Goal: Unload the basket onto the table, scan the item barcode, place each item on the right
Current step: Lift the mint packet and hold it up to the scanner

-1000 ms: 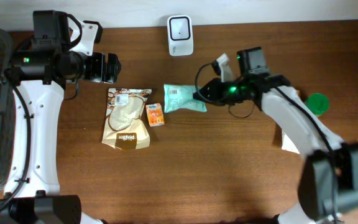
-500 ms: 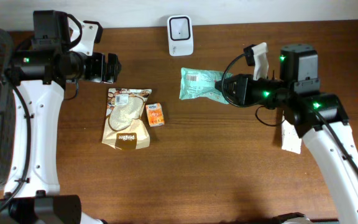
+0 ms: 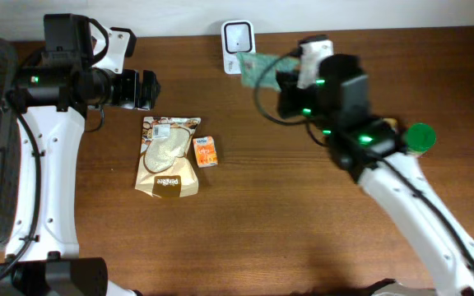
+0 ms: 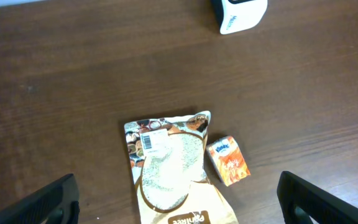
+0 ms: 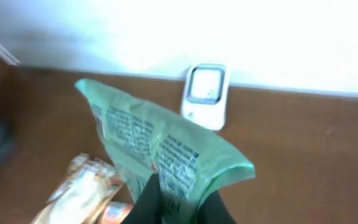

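At the back edge of the desk (image 3: 286, 222), my right tool (image 3: 281, 79) is pinching a green packet (image 3: 257, 69) by one end, jaws pressed tight on the film. It holds the packet in the air just in front of the white scanner (image 3: 239, 37). From the right wrist, the packet (image 5: 160, 149) rises out of my fingers (image 5: 148, 199) with its printed side toward that camera. The scanner (image 5: 205, 93) stands upright behind it against the pale wall. I cannot make out a barcode in that blurred print, nor tell which face is turned to the scanner's window.

My left tool (image 3: 156, 90) hangs over the left part of the desk, jaws spread wide, gripping nothing. Below it lies a brown snack bag (image 4: 169, 168) flat on the wood, a white barcode label near its top edge. A small orange carton (image 4: 229, 160) sits just beside the bag's right side. A green round lid (image 3: 420, 137) rests far to the right.
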`<move>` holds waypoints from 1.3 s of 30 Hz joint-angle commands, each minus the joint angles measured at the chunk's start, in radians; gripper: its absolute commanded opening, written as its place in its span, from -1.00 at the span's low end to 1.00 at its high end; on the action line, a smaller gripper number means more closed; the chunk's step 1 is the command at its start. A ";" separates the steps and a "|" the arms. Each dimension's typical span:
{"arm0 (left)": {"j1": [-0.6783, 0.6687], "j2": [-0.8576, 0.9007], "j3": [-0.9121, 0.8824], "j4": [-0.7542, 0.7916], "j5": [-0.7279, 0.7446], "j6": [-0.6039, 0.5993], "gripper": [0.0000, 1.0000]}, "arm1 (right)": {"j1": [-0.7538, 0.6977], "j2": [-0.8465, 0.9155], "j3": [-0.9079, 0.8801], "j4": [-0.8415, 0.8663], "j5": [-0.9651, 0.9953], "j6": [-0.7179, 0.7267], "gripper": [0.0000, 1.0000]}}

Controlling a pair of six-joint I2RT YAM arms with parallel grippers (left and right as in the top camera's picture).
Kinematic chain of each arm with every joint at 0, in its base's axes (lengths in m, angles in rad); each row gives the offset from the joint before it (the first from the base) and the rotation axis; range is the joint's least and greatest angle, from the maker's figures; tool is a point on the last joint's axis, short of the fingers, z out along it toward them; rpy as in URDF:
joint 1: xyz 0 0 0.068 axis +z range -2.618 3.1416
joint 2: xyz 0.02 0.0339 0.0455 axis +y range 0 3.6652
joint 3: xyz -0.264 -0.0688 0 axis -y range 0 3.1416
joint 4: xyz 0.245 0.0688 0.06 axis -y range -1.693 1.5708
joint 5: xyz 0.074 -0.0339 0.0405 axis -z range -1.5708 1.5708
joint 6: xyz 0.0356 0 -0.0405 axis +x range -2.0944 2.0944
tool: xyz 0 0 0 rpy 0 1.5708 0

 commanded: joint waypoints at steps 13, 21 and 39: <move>0.003 0.003 0.003 0.000 0.003 0.016 0.98 | 0.097 0.511 0.020 1.046 0.539 -1.035 -0.92; 0.003 0.003 0.003 0.000 0.003 0.016 0.98 | 0.086 0.684 0.149 1.188 0.515 -1.218 -0.92; 0.003 0.003 0.003 0.000 0.003 0.016 0.98 | 0.018 0.850 0.358 0.983 0.346 -1.281 -0.92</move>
